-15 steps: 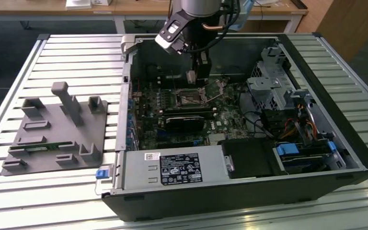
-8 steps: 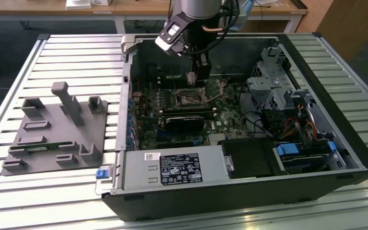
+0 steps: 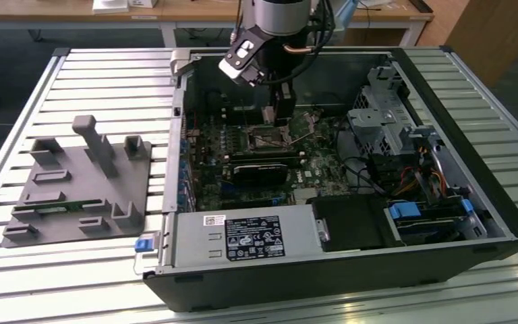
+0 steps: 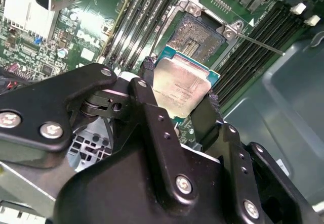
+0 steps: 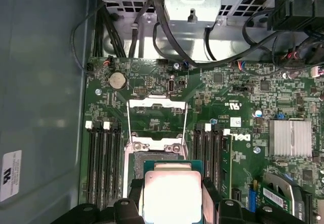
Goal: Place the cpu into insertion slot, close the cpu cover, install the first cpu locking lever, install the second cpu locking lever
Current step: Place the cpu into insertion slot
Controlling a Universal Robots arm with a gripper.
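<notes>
Cpu [image 4: 182, 90] placement is the step in hand, and the chip is not yet seated. The gripper [image 4: 180, 88] has its jaws closed on it, with the black fingers [image 4: 208, 114] pinching two opposite edges and the metal lid facing away from the board. In both wrist views it hangs over the motherboard [image 5: 228, 97], overlapping one edge of the insertion slot [image 4: 195, 36] and in the second leaving most of the contact field bare. In the second wrist view it looks slightly canted against the socket, though I cannot tell for sure.

The cpu cover [image 5: 158, 101] is swung back off the socket and lies open on the side toward the coin cell [image 5: 117, 80], green board showing through its square window. A locking lever [image 4: 263, 46] stands released, a thin rod slanting across the memory slots [image 4: 253, 59], so nothing seems to block the way down. In the exterior view the arm [image 3: 277, 20] reaches into the open computer case [image 3: 331, 277], which lies on the slatted bench [image 3: 52, 270].

To do this well, I judge the chip should be centred over the socket with its edges parallel to the rim. It should then go down flat with no sideways push, since such contacts bend easily. The grip should be let go only once the chip lies flush inside the rim, and the jaws opened just enough to clear its edges without dragging it.
</notes>
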